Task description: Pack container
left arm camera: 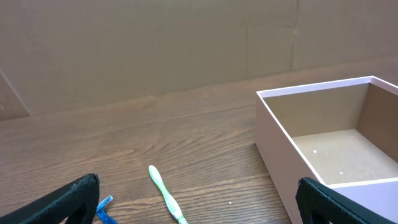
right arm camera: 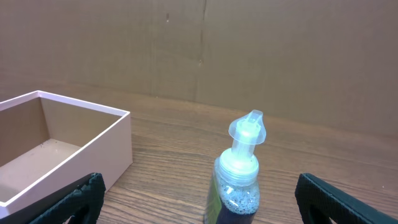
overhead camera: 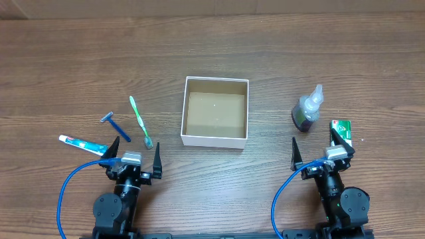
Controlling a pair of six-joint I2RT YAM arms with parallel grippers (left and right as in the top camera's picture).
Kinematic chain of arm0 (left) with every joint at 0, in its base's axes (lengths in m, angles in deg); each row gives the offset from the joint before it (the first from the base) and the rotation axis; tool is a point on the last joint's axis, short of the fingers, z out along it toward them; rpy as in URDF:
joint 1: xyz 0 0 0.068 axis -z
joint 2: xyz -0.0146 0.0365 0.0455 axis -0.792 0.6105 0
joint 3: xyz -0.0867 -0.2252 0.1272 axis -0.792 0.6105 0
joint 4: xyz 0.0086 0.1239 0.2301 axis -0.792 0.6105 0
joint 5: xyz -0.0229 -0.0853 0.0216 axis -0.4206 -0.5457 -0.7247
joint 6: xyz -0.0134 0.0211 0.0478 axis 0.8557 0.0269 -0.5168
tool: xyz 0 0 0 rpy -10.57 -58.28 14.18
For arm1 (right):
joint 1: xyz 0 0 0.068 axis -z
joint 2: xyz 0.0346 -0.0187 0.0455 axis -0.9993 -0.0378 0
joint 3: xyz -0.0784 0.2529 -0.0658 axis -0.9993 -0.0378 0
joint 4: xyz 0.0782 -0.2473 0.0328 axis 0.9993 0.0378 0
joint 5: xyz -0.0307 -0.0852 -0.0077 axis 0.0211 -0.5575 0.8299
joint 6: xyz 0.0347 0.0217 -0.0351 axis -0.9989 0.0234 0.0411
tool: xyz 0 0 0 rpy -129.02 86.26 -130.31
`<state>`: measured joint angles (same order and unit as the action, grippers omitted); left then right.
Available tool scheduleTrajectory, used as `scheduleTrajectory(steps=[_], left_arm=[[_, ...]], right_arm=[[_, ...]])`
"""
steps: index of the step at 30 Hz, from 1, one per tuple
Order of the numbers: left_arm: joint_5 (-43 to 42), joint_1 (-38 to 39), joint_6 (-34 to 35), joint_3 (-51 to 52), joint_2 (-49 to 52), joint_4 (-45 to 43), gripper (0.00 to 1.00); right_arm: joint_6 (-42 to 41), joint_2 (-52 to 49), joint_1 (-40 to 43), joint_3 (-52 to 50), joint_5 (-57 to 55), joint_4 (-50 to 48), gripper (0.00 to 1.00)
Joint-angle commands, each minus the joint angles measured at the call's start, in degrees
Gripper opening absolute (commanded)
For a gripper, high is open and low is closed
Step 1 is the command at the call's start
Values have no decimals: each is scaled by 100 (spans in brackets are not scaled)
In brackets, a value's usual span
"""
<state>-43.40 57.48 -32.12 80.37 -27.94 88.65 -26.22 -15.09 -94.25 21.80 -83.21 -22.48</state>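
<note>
Overhead, the container (overhead camera: 214, 140) sat open at mid-desk (overhead camera: 80, 60). To its left lay a green toothbrush (overhead camera: 140, 121), a blue razor (overhead camera: 110, 123) and a toothpaste tube (overhead camera: 83, 143), close before the left hand (overhead camera: 137, 151), spread wide. To its right a small bottle (overhead camera: 307, 110) stood beside a green packet (overhead camera: 340, 128), before the right hand (overhead camera: 317, 147), also wide. The left wrist saw toothbrush and container corner between its fingers (left arm camera: 68, 199). On the right wrist the bottle stood squarely in front, container off left

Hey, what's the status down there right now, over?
Left gripper open, empty; right gripper open, empty. Box empty, mid-table. Toothbrush, razor, toothpaste lying left; bottle standing right, just ahead of right gripper.
</note>
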Motion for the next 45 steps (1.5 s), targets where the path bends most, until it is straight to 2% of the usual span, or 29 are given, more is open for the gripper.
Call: scheduleTrajectory(steps=[1, 31, 32, 33, 34, 37, 39, 43, 45], left_arm=[[-83, -44, -105, 22, -55, -4, 100], [-140, -42, -76, 22, -55, -17, 100], [-273, -44, 31, 22, -55, -103, 100], [-365, -44, 470, 17, -55, -138, 100], [-363, -44, 914, -7, -55, -92, 100], [-365, -42, 1674, -514, -55, 452, 100], [-282, -44, 1674, -1329, 24, 1110, 100], [55, -44, 1453, -3222, 1102, 2566, 100], [55, -44, 1416, -4146, 1943, 3484, 100]], right_arm=[[15, 37, 0, -59, 11, -50, 100], [-2, 37, 0, -59, 173, -146, 100], [-120, 37, 0, -57, 299, -304, 100], [-629, 37, 2, -50, 308, -470, 100], [-754, 35, 7, -11, 275, -413, 100], [-1432, -70, 7, 610, -304, 278, 100], [-1659, -525, 7, 1416, -597, 962, 100], [-1655, -2269, 7, 3432, -660, 1902, 100], [-1652, -3447, 11, 4725, -811, 2874, 100]])
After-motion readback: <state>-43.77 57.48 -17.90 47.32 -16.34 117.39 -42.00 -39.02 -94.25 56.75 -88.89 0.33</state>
